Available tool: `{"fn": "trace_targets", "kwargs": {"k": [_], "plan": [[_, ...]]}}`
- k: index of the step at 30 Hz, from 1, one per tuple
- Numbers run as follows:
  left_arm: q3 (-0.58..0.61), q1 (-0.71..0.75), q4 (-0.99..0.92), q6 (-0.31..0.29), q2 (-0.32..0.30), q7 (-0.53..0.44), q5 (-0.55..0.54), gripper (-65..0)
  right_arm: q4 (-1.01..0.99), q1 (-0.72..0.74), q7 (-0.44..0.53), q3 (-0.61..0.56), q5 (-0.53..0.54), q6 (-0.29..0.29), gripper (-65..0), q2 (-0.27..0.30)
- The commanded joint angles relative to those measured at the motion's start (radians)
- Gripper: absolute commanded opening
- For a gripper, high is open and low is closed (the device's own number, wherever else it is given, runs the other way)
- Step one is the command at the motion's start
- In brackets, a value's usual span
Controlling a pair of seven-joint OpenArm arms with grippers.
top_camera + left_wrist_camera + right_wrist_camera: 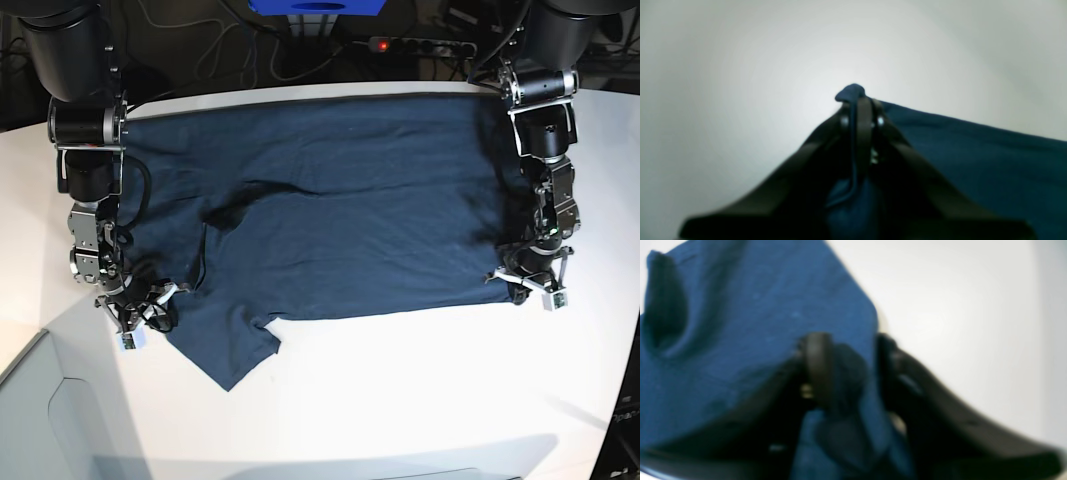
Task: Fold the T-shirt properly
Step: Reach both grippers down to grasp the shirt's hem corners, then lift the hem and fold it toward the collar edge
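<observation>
I have the T-shirt (pixel 340 220) spread flat on the white table (pixel 400 380), stretching away between my two grippers. My left gripper (pixel 860 110) is clamped on a pinch of its edge, cloth poking past the tips. My right gripper (pixel 846 366) has cloth bunched between its jaws too. I judge the fold is just starting; next, both should lift together, evenly.

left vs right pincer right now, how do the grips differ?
The left pincer is nearly closed on a thin fold of the T-shirt; the right pincer has a wider gap stuffed with bunched cloth. In the base view, left sits at the straight edge, right beside the sleeve. Only the left grips cloth; the right is still closing.
</observation>
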Motion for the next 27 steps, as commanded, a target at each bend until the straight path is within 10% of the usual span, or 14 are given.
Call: {"fn": "trace_targets", "kwargs": {"k": [1,3,27], "plan": [[0.000,-0.001,0.001,0.008,-0.012,0.051,0.010,-65.0,0.002,0.008,-0.046,0.004,-0.009,-0.001,-56.8,0.008],[0.000,-0.001,0.001,0.008,-0.012,0.051,0.010,-65.0,0.000,0.001,-0.047,0.002,-0.009,-0.001,-65.0,0.008],[-0.003,0.140,0.351,0.005,-0.012,0.052,0.007,-65.0,0.708,-0.329,-0.130,0.186,-0.009,-0.001,-64.9,0.040]]}}
